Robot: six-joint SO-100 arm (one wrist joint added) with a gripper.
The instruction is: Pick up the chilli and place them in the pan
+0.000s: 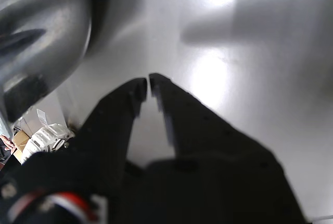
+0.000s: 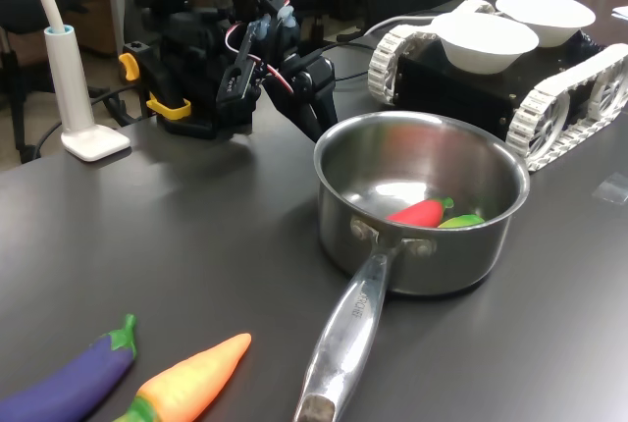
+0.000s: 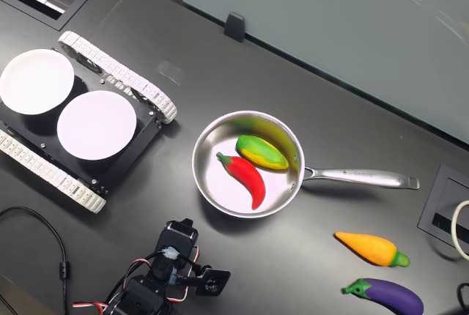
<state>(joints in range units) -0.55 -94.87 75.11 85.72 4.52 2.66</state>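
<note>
Going by the second exterior view's left to right: two white bowls sit on a tracked vehicle w/ white treads, far left of the dark bench. Arm next, near the bottom edge, its claw empty and clenched; in the wrist view the black tips nearly touch, nothing btwn them, just beside the pan's outer wall. Then the pan, mid-bench, handle pointing to the second exterior view's right. Chilli lies inside on the pan floor, beside a yellow-green toy veg. Further right, well apart from the pan: orange carrot toy & purple eggplant toy, both on the bench.
</note>
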